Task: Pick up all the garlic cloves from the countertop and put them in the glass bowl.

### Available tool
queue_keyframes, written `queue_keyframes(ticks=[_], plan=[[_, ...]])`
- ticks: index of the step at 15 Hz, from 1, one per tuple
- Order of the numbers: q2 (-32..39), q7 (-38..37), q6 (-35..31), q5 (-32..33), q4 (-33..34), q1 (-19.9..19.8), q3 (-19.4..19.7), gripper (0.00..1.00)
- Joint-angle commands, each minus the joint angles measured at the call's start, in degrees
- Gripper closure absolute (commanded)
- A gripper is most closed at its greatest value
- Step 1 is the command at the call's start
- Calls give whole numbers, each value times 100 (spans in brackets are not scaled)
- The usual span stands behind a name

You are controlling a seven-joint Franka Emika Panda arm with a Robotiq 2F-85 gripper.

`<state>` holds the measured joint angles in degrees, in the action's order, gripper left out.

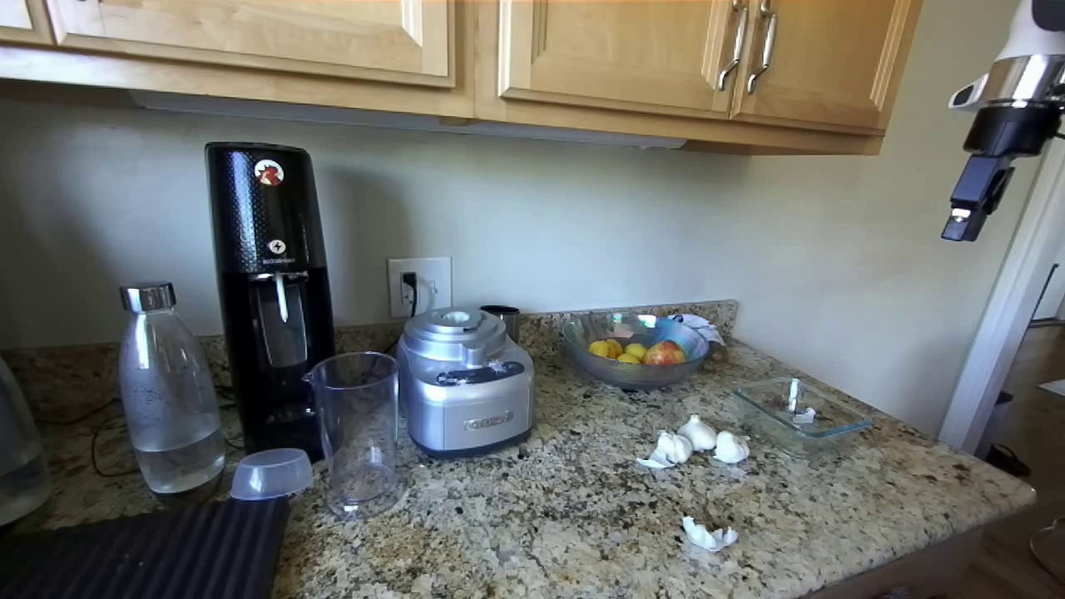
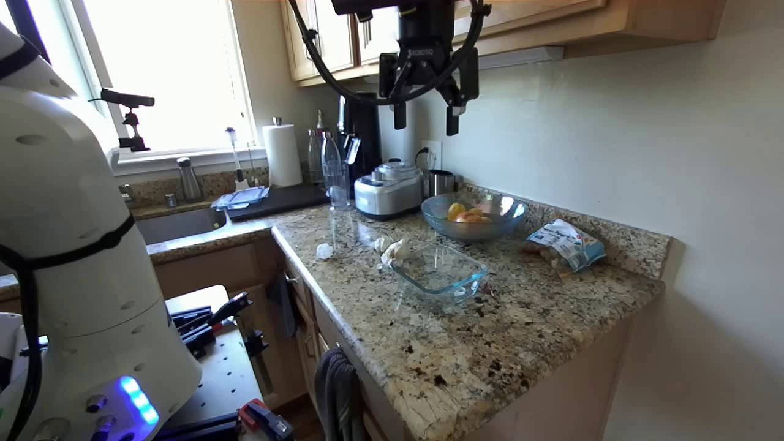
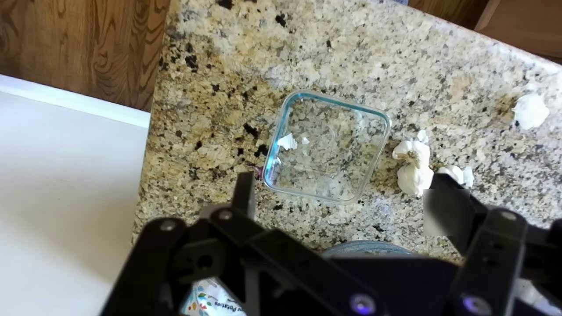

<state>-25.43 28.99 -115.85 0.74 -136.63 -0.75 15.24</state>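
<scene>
My gripper (image 2: 426,117) is open and empty, high above the speckled granite countertop (image 2: 465,349). It also shows at the upper right of an exterior view (image 1: 965,225). In the wrist view its fingers (image 3: 344,191) stand wide apart. The glass bowl (image 3: 338,104) is a clear, square-rimmed dish on the countertop; it also shows in both exterior views (image 1: 774,418) (image 2: 447,293). Small white scraps (image 3: 287,141) lie inside it. White garlic pieces (image 3: 415,177) cluster beside the bowl (image 1: 697,433). Another white piece (image 3: 531,112) lies apart, nearer the counter edge (image 1: 709,537). A fingertip partly hides the cluster.
A larger glass bowl (image 1: 636,376) with fruit stands by the wall. A potato bag (image 2: 566,242) lies near it. A silver food processor (image 1: 470,408), a clear beaker (image 1: 362,441) and a black drink machine (image 1: 270,291) stand further along. Cabinets (image 1: 616,58) overhang the counter.
</scene>
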Motion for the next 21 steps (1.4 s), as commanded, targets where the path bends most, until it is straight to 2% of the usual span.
queue_keyframes(ticks=[1, 9, 11, 12, 18, 21], plan=[[324, 36, -563, 50, -117, 63, -309, 0], [1247, -132, -2102, 26, -405, 285, -995, 0], [1407, -179, -2221, 79, -410, 283, -1132, 0], [1388, -67, -1972, 5, -284, 239, -1097, 0], [1521, -84, -2069, 8, -282, 246, -1176, 0], [1577, 109, -2243, -133, -391, 394, -1272, 0]])
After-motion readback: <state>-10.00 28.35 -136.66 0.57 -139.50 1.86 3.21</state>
